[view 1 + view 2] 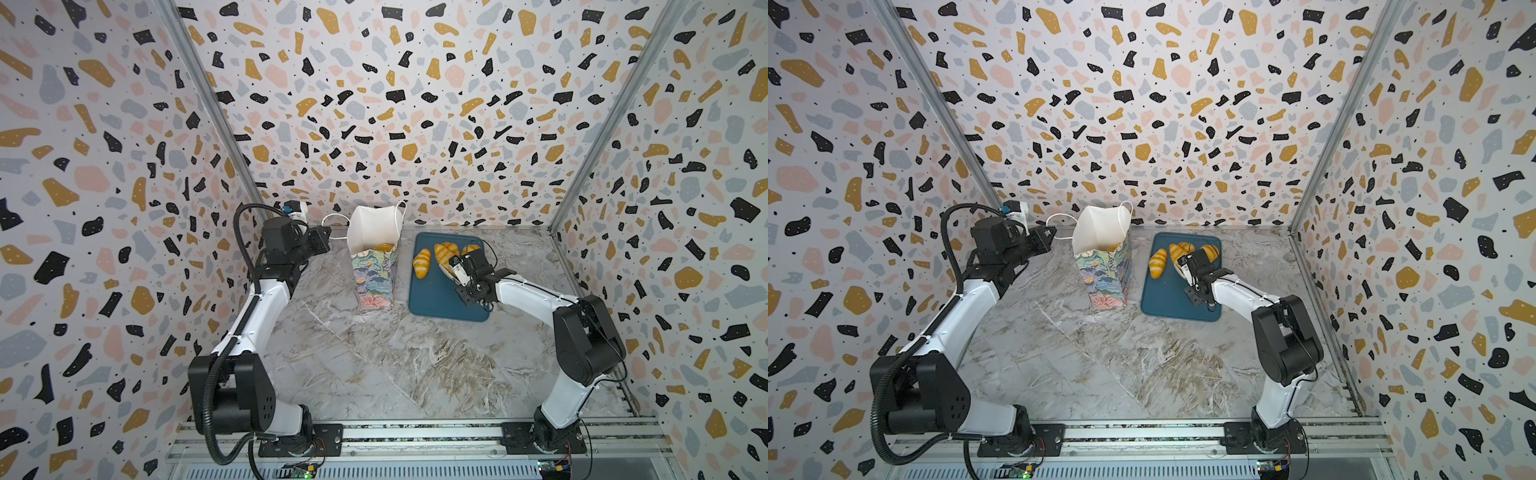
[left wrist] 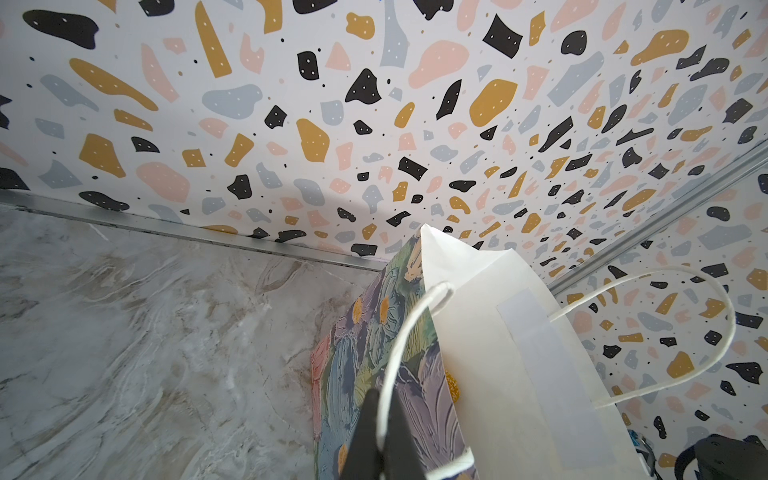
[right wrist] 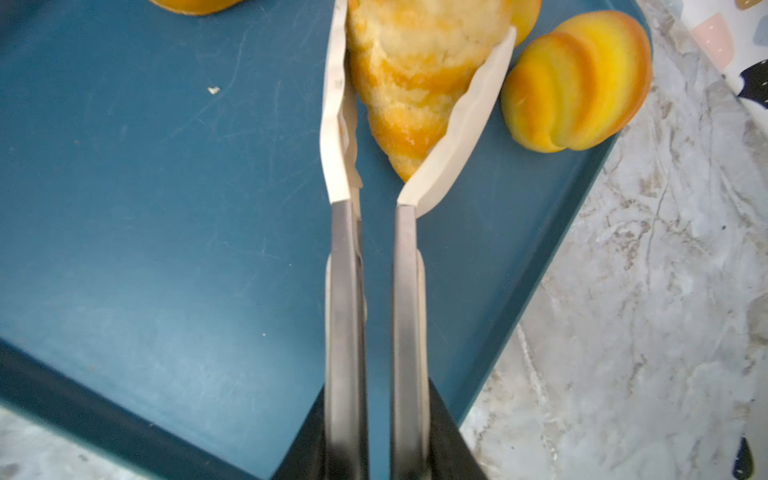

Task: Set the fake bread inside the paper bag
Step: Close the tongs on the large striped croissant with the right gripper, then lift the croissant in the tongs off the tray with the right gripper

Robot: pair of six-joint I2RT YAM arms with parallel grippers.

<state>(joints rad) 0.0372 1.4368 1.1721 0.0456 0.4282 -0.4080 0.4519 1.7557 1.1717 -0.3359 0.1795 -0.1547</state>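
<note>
The fake bread [image 1: 446, 251] is golden and shiny, like soft toy buns. My right end effector [image 3: 376, 451] is squeezed tight on a pair of grey metal tongs [image 3: 345, 299]. Out in front of it, the white tong tips pinch a pale, lumpy bun [image 3: 415, 62]. A smooth, ridged roll [image 3: 577, 83] lies just beside one tip. A striped croissant [image 1: 422, 262] lies between this end effector and the paper bag [image 1: 374, 278]. The roll and croissant rest on a flat dark-blue tray [image 3: 166, 208].

The bag is tall, white inside, with painted flowers outside. It stands on the marbled worktop [image 1: 374, 365], and I see a golden piece inside. My left end effector [image 2: 376, 440], right beside the bag's top, is pinching its thin white cord handle [image 2: 399, 345].
</note>
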